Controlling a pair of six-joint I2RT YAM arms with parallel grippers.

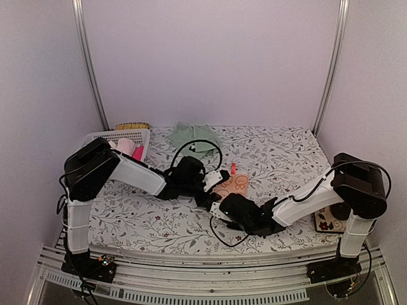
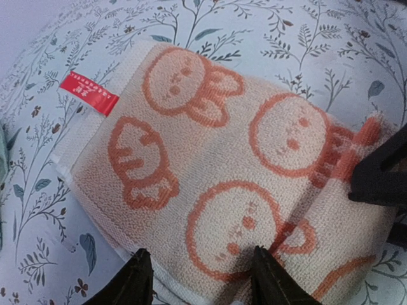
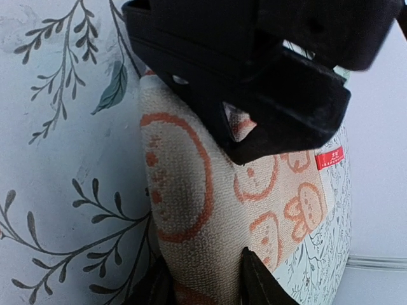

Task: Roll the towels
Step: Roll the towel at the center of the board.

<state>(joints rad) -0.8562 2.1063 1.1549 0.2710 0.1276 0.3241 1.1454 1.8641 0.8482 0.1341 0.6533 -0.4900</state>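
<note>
1. My black left gripper (image 2: 201,279) and black right gripper (image 3: 203,286) are meeting at the orange towel (image 2: 222,171), which is showing orange round faces with ears on pale cream.
2. A red tag (image 2: 89,93) with white lettering is showing at that towel's edge.
3. Beyond it, the green towel (image 1: 193,138) is looking plain pale mint.
4. Beneath it, the tablecloth (image 1: 280,159) is showing grey-green sprigs and small dark red flowers on white.
5. To its far left, the basket (image 1: 105,136) is showing white lattice, with pink pieces (image 1: 126,147) inside.
</note>
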